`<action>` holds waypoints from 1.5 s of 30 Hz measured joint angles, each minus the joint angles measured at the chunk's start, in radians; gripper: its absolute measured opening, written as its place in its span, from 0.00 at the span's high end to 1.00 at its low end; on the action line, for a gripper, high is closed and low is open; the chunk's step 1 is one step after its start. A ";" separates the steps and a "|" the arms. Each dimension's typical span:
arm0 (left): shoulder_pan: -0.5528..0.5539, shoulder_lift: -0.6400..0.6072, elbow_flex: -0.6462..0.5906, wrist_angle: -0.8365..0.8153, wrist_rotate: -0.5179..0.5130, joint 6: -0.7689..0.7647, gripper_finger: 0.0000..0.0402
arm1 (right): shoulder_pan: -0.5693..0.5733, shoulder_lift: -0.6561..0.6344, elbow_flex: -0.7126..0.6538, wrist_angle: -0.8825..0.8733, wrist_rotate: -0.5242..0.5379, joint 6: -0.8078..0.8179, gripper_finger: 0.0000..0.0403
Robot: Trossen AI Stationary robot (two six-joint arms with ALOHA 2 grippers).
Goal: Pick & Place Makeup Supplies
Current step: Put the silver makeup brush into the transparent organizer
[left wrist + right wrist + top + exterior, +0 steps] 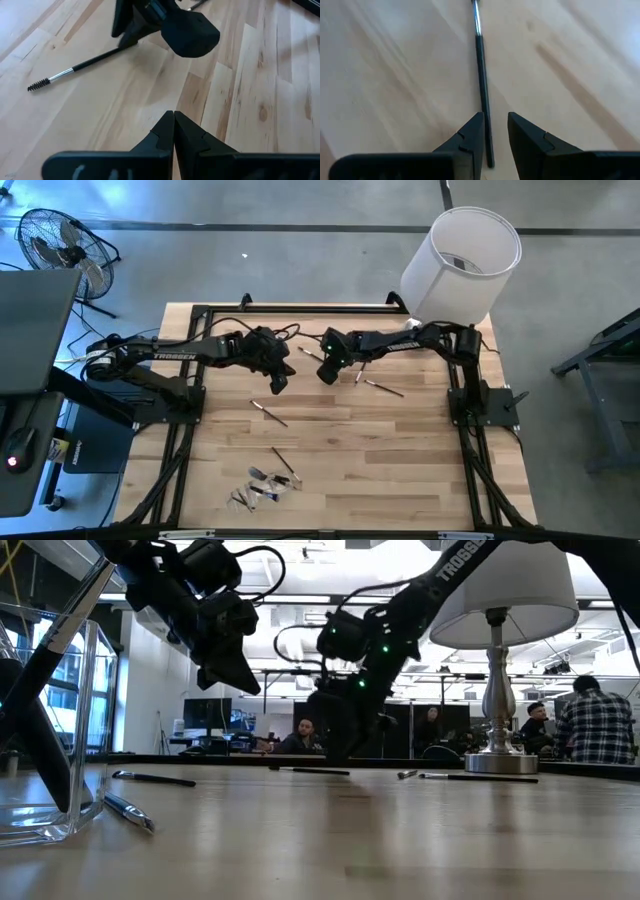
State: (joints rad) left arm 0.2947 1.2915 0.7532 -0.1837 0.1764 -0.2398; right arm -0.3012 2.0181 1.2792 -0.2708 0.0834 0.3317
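Observation:
A thin black spoolie brush (75, 67) (308, 354) lies flat on the wooden table near its far middle. My right gripper (495, 120) (327, 370) is down at the table, open by a narrow gap, its fingers either side of the brush's black handle (482, 75) near the free end. My left gripper (173, 117) (278, 380) is shut and empty, raised above the table just left of the right one. Other brushes (268, 412) (383, 387) (284, 462) lie scattered on the boards. My right gripper comes at the brush from above, fingers along the handle. The handle's free end (489, 150) lies close against one finger (472, 132) and apart from the other. I cannot tell whether that finger touches it. The brush lies flat on the table.
A clear plastic container (50, 740) (262, 490) stands near the table's near edge with some brushes in and beside it. A white-shaded lamp (460, 260) (495, 690) stands at the far right corner. People sit in the room beyond the table.

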 joint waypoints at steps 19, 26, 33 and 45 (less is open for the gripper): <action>0.000 0.000 0.000 0.001 -0.003 0.000 1.00 | 0.011 -0.011 -0.175 0.096 -0.064 -0.065 0.95; 0.000 0.000 0.000 0.002 -0.014 0.000 1.00 | 0.070 -0.016 -0.223 0.126 -0.090 -0.124 0.98; 0.000 0.002 0.000 0.005 -0.021 0.008 1.00 | 0.160 -0.016 -0.217 0.123 -0.078 -0.118 0.99; -0.093 0.104 0.000 0.016 -0.007 0.178 0.88 | 0.243 -0.046 -0.218 0.059 -0.133 -0.070 1.00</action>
State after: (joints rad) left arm 0.2019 1.3959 0.7536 -0.1677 0.1692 -0.0622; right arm -0.0586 1.9723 1.0617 -0.2116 -0.0495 0.2615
